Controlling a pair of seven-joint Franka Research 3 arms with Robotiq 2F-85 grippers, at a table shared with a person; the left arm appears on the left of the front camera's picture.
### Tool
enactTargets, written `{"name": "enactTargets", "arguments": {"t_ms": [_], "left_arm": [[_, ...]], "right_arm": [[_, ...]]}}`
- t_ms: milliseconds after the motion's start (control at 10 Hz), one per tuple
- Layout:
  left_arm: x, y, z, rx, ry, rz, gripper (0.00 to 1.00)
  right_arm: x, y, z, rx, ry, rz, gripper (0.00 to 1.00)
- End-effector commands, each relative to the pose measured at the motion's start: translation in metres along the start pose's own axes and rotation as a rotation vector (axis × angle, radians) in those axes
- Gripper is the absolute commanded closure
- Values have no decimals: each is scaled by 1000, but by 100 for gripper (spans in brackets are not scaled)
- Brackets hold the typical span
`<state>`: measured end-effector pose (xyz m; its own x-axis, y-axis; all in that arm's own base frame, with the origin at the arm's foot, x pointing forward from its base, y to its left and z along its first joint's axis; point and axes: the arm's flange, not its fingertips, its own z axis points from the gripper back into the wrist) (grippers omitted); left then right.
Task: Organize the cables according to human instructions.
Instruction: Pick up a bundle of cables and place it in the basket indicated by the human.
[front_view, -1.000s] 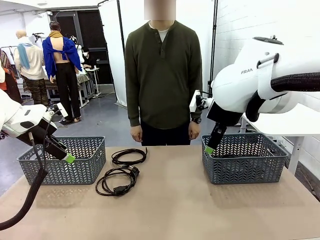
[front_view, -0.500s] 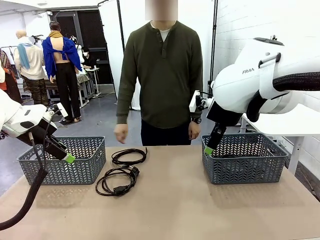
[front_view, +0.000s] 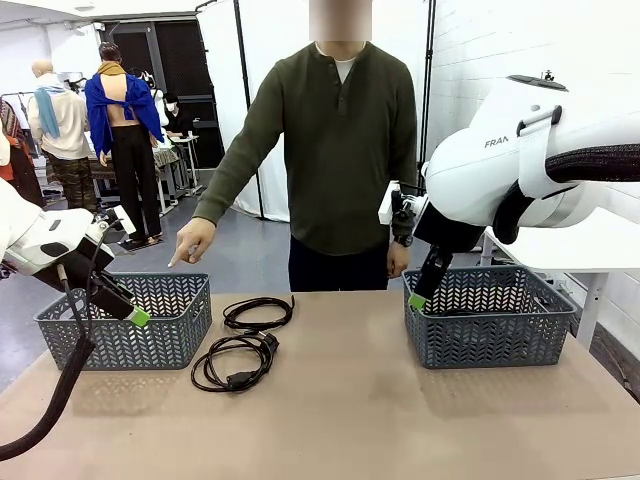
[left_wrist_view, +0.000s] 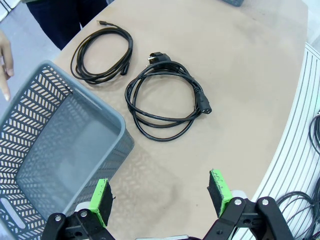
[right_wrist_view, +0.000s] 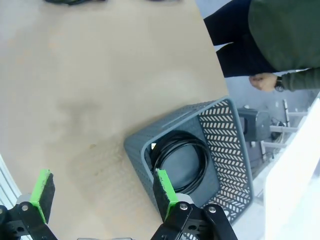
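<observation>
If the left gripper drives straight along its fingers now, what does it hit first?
Probably bare table, between the grey basket and the nearer cable loop. The left gripper is open; depth is unclear, so its basket-side finger might clip the basket wall.

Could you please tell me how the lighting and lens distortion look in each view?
Front view: soft, even light, only faint shadows under the left basket and right basket; sharp. Left wrist view: the wide lens bows the table edge into a curve. Right wrist view: the table looks pale and washed out, yet the coiled cable in the right basket stays crisp.
</observation>
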<state>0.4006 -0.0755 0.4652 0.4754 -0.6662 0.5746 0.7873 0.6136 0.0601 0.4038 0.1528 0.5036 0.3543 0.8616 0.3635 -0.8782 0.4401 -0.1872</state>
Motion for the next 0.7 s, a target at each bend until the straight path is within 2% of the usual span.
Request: {"name": "enactTargets", "arguments": {"t_ms": [0, 600], "left_arm": [[-2, 3, 0, -11, -13, -1, 0], [-2, 3, 0, -11, -13, -1, 0]], "right_arm": [[-1, 1, -1, -4, 7, 0, 0], [-1, 1, -1, -4, 7, 0, 0]]}}
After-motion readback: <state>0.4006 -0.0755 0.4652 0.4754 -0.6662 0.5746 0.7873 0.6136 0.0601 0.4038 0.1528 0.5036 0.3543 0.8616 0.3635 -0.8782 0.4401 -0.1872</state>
